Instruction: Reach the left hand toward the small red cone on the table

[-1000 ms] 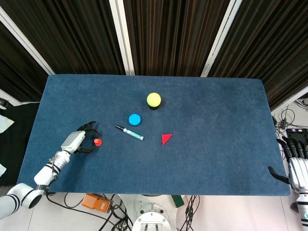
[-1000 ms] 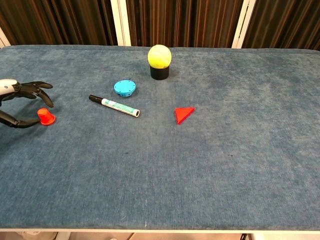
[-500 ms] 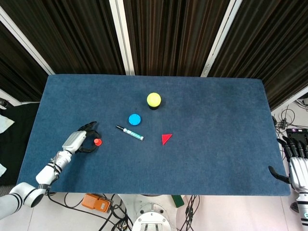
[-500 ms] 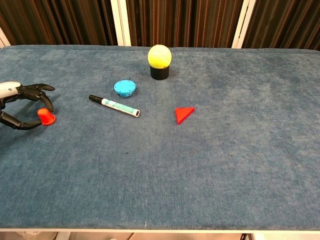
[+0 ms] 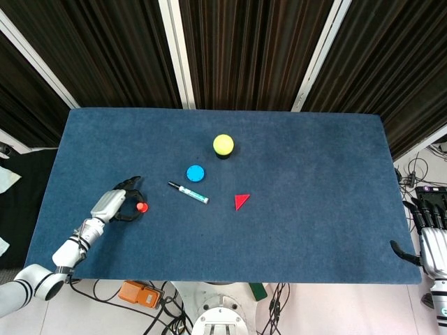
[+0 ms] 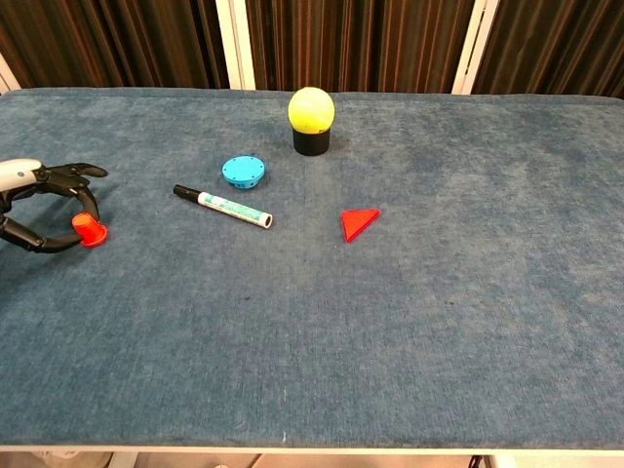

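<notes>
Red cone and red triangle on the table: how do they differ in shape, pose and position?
The red cone stands upright, a small raised body; the red triangle lies flat on the cloth. The cone sits between the curled fingers of the left hand near the table's left edge; the triangle lies alone near the middle, right of the marker. Both are red and small.

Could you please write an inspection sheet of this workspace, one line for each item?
Surface: blue cloth table, flat.
Job's things: small red cone upright near the table's left edge.
Clutter: marker lying flat; blue disc; yellow ball on a black base; red triangle.
Hands: left hand with fingers curved around the cone, contact unclear; right hand off the table's right edge, holding nothing.
Cables: wires on the floor at right.
Surroundings: dark ribbed curtain behind; orange box below the front edge.
</notes>
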